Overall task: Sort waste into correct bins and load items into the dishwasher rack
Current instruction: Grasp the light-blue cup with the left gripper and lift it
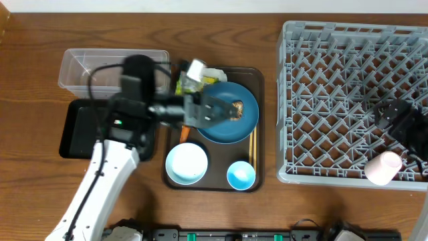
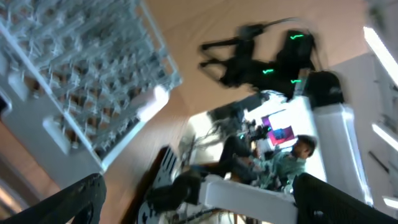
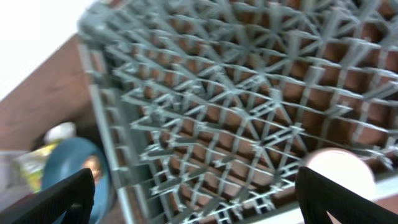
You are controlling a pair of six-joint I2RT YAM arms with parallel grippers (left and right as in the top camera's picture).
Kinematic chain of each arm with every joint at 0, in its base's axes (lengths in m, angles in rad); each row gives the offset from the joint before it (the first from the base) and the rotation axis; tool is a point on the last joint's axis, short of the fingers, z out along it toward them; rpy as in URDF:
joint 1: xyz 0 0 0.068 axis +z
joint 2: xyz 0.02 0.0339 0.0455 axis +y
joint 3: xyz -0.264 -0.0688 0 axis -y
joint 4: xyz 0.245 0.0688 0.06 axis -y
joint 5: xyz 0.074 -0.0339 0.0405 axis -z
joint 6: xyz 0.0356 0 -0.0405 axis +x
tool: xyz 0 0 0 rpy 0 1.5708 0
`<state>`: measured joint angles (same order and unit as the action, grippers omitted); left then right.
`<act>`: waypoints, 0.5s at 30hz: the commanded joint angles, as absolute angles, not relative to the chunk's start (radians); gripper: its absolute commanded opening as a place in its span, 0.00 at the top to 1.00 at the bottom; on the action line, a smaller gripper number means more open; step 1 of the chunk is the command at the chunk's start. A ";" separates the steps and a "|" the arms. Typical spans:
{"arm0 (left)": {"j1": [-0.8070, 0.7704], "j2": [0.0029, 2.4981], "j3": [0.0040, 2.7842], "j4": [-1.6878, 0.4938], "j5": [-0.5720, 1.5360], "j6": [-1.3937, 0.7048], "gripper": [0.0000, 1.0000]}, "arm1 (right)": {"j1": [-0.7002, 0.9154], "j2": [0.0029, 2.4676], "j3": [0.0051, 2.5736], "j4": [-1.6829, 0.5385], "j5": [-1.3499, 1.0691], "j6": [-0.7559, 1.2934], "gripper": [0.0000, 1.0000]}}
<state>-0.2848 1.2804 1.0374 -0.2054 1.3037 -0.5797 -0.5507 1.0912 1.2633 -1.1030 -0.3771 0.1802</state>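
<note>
The dark blue dish (image 1: 234, 124) lies on a brown serving tray with a brown food lump (image 1: 236, 109) on it. My left gripper (image 1: 212, 107) hovers over the dish, turned sideways; its wrist view (image 2: 199, 202) shows the fingers wide apart and empty. Crumpled white paper (image 1: 196, 68) and the yellow-green wrapper (image 1: 183, 85) lie at the tray's back left. An orange carrot piece (image 1: 183, 131) shows under the arm. The bowl (image 1: 186, 163), small blue cup (image 1: 241, 175) and chopsticks (image 1: 252, 144) are on the tray. My right gripper (image 1: 393, 118) (image 3: 196, 196) is open above the grey rack (image 1: 334, 40) (image 3: 205, 106). The pink cup (image 1: 382, 167) (image 3: 339, 165) sits in the rack's front right.
The clear tub (image 1: 100, 63) stands at the back left, with the black tray (image 1: 72, 127) in front of it, partly under my left arm. The brown serving tray (image 1: 257, 87) lies between the bins and the rack. The blue dish also shows in the right wrist view (image 3: 71, 158).
</note>
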 commanded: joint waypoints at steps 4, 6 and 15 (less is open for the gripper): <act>-0.468 1.282 1.055 -0.589 0.684 -0.396 0.12 | -0.533 1.082 1.271 -1.113 -0.461 0.155 0.03; -0.532 1.281 1.055 -0.688 0.501 -0.396 0.14 | -0.522 1.086 1.269 -1.115 -0.461 0.155 0.03; -0.781 1.361 1.055 -0.818 0.137 -0.422 0.34 | -0.498 1.102 1.267 -1.116 -0.461 0.155 0.03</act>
